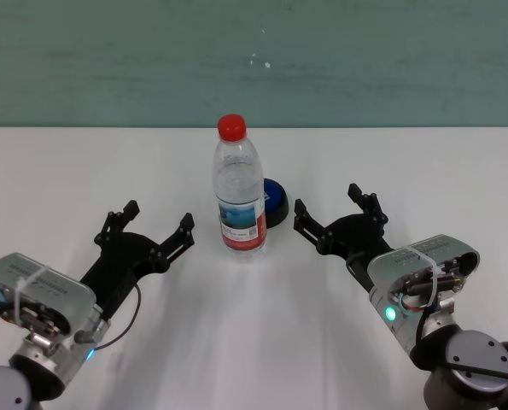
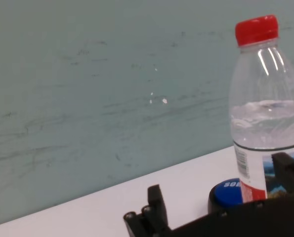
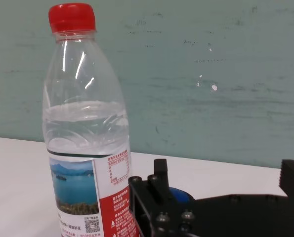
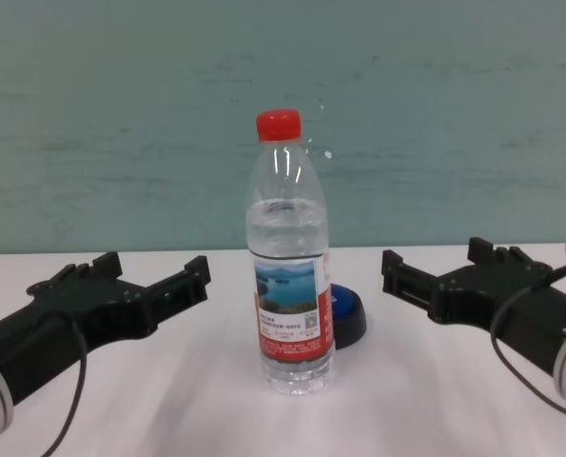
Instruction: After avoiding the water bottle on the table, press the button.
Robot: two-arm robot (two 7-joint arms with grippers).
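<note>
Two grippers rested low over the plain white table [image 1: 254, 342] in the head view, the left gripper [image 1: 148, 224] and the right gripper [image 1: 337, 210] both with fingers spread wide and holding nothing. Between them stood the tall clear plastic water bottle [image 1: 239, 186] with its red cap, upright, nearer the right gripper. Just beside the right gripper's inner finger, behind the bottle, sat the low blue-domed button [image 1: 274, 202] on a black base.

From the chest, the bottle [image 4: 291, 255] half hid the button [image 4: 345, 314], ahead of the right gripper [image 4: 437, 266]; the left gripper [image 4: 146, 275] lay farther off.
</note>
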